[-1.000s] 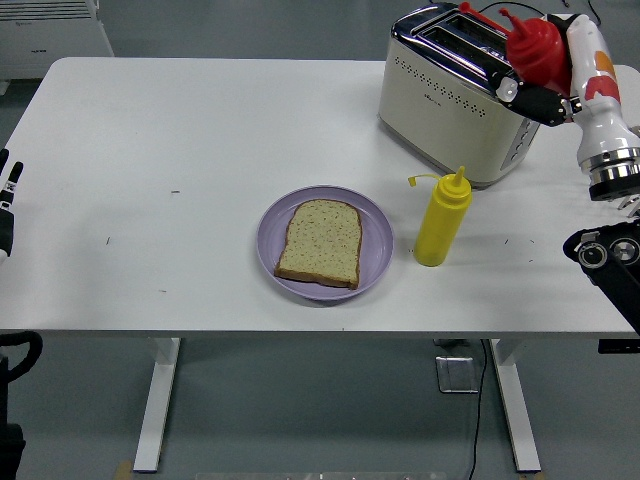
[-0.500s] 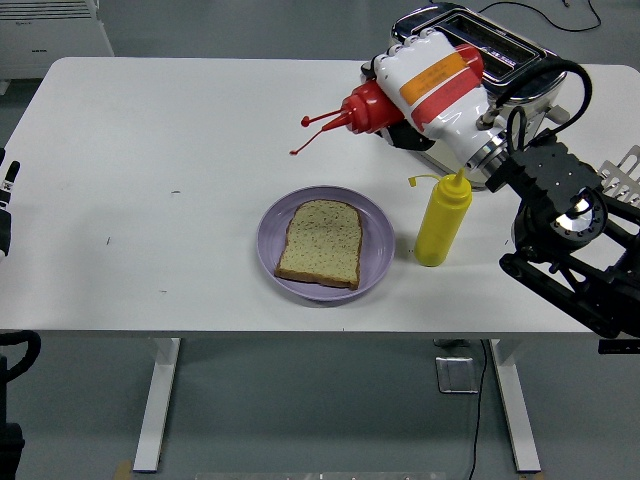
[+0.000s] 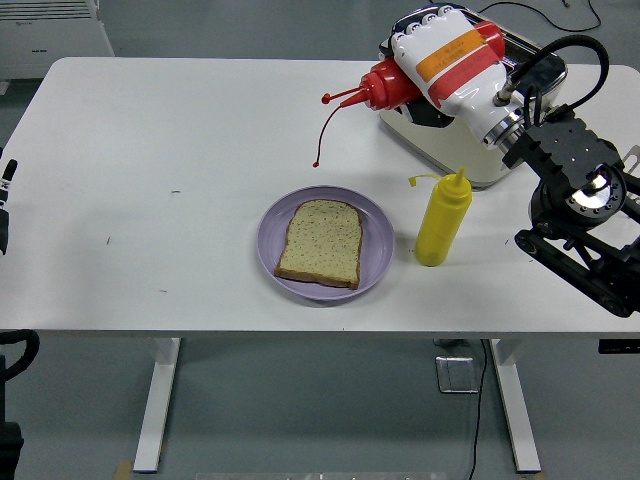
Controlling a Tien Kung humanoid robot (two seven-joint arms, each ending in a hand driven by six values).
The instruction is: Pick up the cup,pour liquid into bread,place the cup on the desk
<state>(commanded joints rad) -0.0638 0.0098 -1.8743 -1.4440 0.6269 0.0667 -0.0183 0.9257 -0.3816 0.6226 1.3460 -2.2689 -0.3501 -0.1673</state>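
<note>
Above the table (image 3: 150, 150), right robot hand (image 3: 450, 65) tilts red bottle (image 3: 385, 87).

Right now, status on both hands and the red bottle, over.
Right hand shut on red squeeze bottle, tipped sideways, nozzle left. Bread on purple plate, bottle not over it. Left hand at table edge. Yellow bottle beside plate.
</note>
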